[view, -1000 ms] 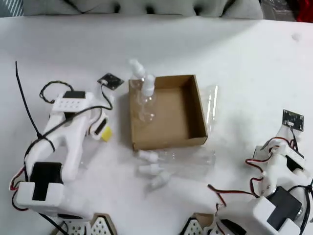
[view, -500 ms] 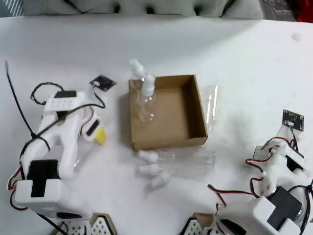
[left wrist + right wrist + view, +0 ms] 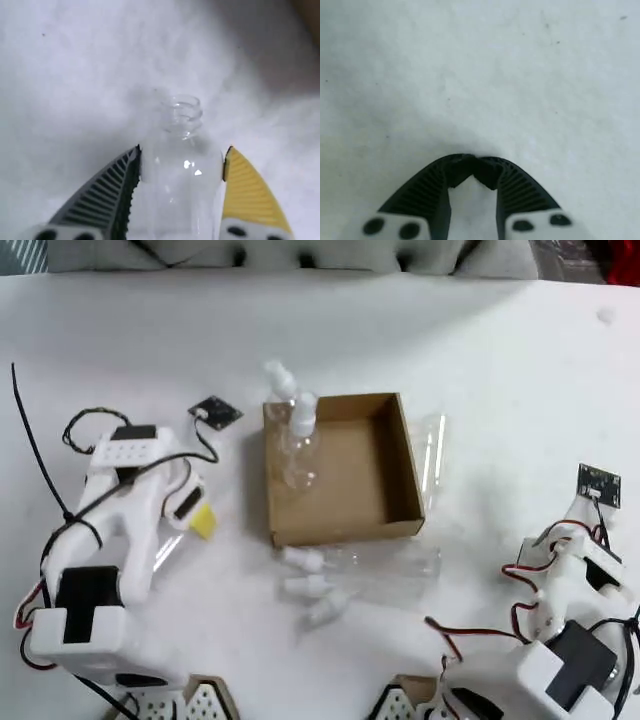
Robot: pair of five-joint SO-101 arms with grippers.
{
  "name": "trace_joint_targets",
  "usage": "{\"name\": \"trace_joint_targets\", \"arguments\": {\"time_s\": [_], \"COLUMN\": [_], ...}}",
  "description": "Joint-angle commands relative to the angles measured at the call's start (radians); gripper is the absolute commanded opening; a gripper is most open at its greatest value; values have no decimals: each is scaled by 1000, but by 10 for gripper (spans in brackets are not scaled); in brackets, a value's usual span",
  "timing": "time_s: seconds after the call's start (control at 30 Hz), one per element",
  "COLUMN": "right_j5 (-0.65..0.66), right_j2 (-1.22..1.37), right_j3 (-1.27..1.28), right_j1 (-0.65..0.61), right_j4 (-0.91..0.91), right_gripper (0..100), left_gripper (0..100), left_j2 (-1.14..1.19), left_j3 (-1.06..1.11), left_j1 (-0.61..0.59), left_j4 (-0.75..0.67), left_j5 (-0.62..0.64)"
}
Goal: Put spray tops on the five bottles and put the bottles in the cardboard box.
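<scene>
High view: a cardboard box (image 3: 345,531) sits mid-bench (image 3: 500,360). One bottle with a spray top (image 3: 298,450) rests inside against the box's left wall, and another (image 3: 281,381) is inside at the back left corner. Three loose spray tops (image 3: 308,585) and a topless bottle (image 3: 390,562) lie in front, a second topless one (image 3: 432,452) to the right.

Left wrist view: the left fingers (image 3: 107,195) are clamped on an open-necked clear bottle (image 3: 181,175).

Right wrist view: the right fingers (image 3: 425,192) are pressed together over the bench
</scene>
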Motion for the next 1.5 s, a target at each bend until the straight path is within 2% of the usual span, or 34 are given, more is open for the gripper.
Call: {"name": "trace_joint_targets", "arguments": {"time_s": [0.0,0.5,0.6,0.73,1.03,1.13,1.23,1.37,1.47], "right_j5": [11,11,11,11,15,86,114,130,221], "right_j2": [87,87,87,87,74,74,56,-33,-120], "right_j3": [-17,-17,-17,-17,-25,-63,-155,-302,-407], "right_j1": [-27,-27,-27,-27,-27,-27,-22,-24,-45], "right_j4": [-27,-27,-27,-27,-21,-7,111,421,654], "right_gripper": [16,16,16,16,16,16,16,17,17], "left_gripper": [328,303,238,47,41,40,40,40,39], "left_j2": [-13,-16,-16,-15,-8,-7,-7,-7,-7], "left_j3": [-12,25,29,29,23,23,23,21,21], "left_j1": [-13,-27,-25,-25,-30,-30,-30,-30,-30], "left_j4": [17,-23,-23,-26,-26,-26,-28,-31,-48], "left_j5": [-21,-25,-29,-29,-20,-18,-18,-18,-18]}}
